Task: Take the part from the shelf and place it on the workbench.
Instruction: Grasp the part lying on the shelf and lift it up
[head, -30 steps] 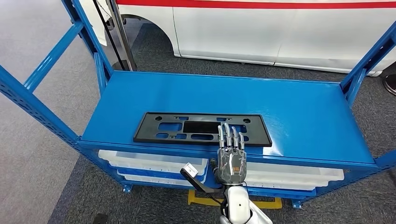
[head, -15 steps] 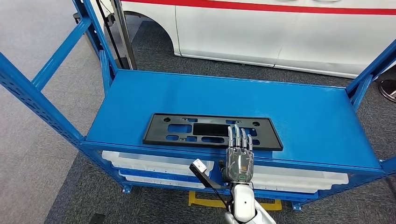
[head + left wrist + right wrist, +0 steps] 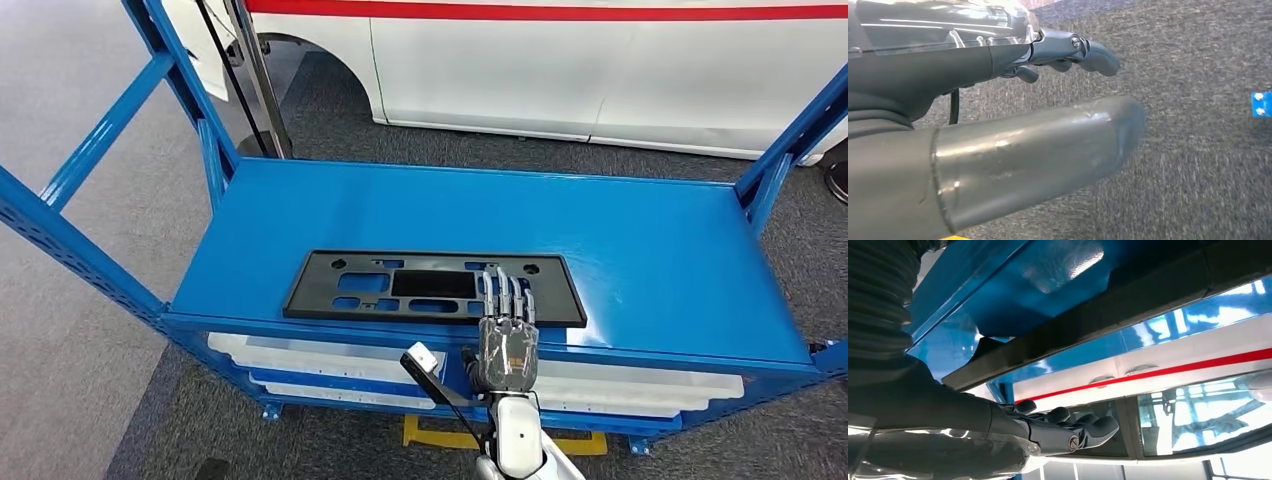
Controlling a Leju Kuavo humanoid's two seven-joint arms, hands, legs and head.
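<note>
Your right robot hand [image 3: 505, 340] reaches over the front edge of the blue shelf [image 3: 640, 250], palm down, fingers straight and slightly apart, holding nothing. Its fingertips [image 3: 503, 283] lie over the front right part of the part [image 3: 420, 285]; you cannot tell from the head view whether they touch it. The part is a flat black plate with cutouts, lying lengthwise along the shelf's front edge, left of centre. In the right wrist view the fingers [image 3: 1068, 427] extend beside the part's dark edge [image 3: 1088, 322] without closing on it. Your left robot hand [image 3: 998, 115] hangs over grey carpet [image 3: 1198, 175], thumb straight and fingers loosely extended, nothing in it. White bins [image 3: 330, 355] sit on the level under the shelf, and a white vehicle with a red stripe [image 3: 600, 60] stands behind it.
</note>
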